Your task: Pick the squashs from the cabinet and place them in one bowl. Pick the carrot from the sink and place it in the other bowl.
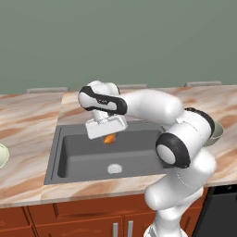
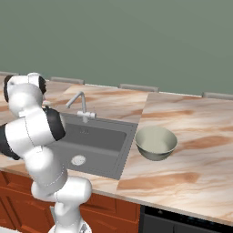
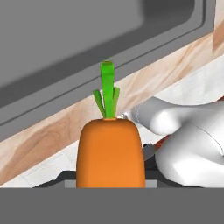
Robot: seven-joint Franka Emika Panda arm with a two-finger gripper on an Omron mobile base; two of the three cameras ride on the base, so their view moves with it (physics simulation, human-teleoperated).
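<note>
Carrot transfer, lift stage; the gripper (image 1: pixel 109 135) hangs above the sink (image 1: pixel 74 159) with its fingers closed tight on the carrot (image 1: pixel 109 138), which sits clear of the basin floor and above the drain. To do this step well, judged from the layout: raise the carrot above the sink rim before swinging sideways, keep the grip firm, then carry it over the counter to the grey bowl (image 2: pixel 156 143) just beside the sink's right edge, lowering into the bowl before releasing. The carrot (image 3: pixel 110 153) is a short, stubby orange block with a flat-shouldered top and a small tuft of bright green stalks; its lower end is hidden
</note>
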